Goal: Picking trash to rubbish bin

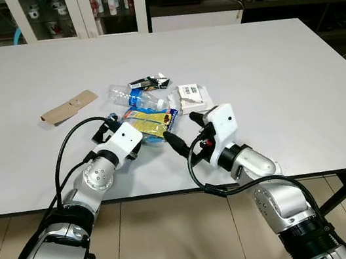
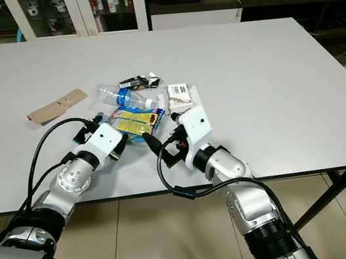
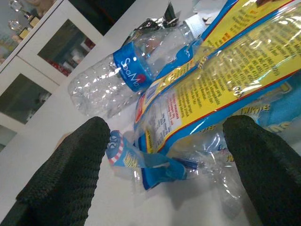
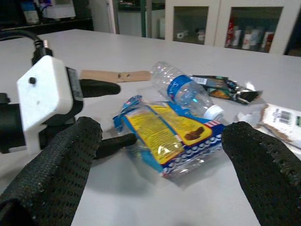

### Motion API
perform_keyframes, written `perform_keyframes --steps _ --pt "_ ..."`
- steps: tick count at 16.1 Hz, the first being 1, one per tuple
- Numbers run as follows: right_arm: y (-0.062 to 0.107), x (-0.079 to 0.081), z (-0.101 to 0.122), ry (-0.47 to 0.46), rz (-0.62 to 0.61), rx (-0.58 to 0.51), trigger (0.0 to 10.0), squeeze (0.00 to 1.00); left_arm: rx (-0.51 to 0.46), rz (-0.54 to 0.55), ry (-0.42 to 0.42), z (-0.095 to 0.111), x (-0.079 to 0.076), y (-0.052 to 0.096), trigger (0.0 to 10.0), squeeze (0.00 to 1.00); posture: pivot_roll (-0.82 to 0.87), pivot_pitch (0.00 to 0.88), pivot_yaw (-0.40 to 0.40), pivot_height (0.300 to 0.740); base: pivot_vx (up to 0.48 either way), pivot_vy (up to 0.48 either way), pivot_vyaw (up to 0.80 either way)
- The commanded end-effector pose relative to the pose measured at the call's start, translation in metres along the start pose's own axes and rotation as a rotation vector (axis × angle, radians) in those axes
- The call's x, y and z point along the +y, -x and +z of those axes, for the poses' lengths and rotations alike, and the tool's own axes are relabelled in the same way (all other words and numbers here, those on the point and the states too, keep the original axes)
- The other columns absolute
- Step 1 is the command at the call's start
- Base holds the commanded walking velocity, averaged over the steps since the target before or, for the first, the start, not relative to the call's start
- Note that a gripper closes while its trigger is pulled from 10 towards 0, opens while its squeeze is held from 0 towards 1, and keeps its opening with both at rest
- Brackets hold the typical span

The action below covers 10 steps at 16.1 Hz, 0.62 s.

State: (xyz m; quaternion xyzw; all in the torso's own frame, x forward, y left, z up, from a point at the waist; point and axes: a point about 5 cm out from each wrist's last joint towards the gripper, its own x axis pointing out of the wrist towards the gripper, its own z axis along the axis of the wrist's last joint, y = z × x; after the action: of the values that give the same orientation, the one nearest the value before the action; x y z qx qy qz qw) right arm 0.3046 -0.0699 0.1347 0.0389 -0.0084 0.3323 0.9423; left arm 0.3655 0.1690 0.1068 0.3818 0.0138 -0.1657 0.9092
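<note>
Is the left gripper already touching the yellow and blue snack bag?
Cannot tell. In the left wrist view the open fingers straddle the snack bag; bare table shows beside each finger, but contact lower down is hidden.

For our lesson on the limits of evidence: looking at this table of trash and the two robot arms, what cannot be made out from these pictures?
- Rubbish bin: its place cannot be told.
- White packet: print too small in the eye views; cut off by the right wrist view's edge.
- Cabinet contents: too small.
- Left gripper fingers: tips cut off by the left wrist view's edge.

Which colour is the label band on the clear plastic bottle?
Blue with white lettering, on the clear plastic bottle; the left wrist view shows it best.
</note>
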Motion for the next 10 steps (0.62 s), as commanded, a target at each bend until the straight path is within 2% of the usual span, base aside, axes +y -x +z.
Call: perform_keyframes --steps 1,9,10 --pt "0.0016 0.0025 0.0023 0.003 0.018 -0.003 10.0 0.0 -0.014 -0.007 -0.012 0.0047 0.0006 -0.0027 10.0 0.0 -0.05 0.066 -0.06 0.74 0.0 0.0 0.0" --pt "0.0059 0.0067 0.0026 -0.012 0.031 0.001 10.0 0.0 -0.008 -0.033 -0.015 0.0039 -0.0043 -0.0029 10.0 0.0 -0.07 0.082 -0.055 0.74 0.0 0.0 0.0" --pt "0.0069 0.0073 0.0021 -0.013 0.03 0.004 10.0 0.0 -0.008 -0.042 -0.026 0.004 -0.0064 -0.003 0.0 0.0 -0.08 0.081 -0.055 0.74 0.0 0.0 0.0"
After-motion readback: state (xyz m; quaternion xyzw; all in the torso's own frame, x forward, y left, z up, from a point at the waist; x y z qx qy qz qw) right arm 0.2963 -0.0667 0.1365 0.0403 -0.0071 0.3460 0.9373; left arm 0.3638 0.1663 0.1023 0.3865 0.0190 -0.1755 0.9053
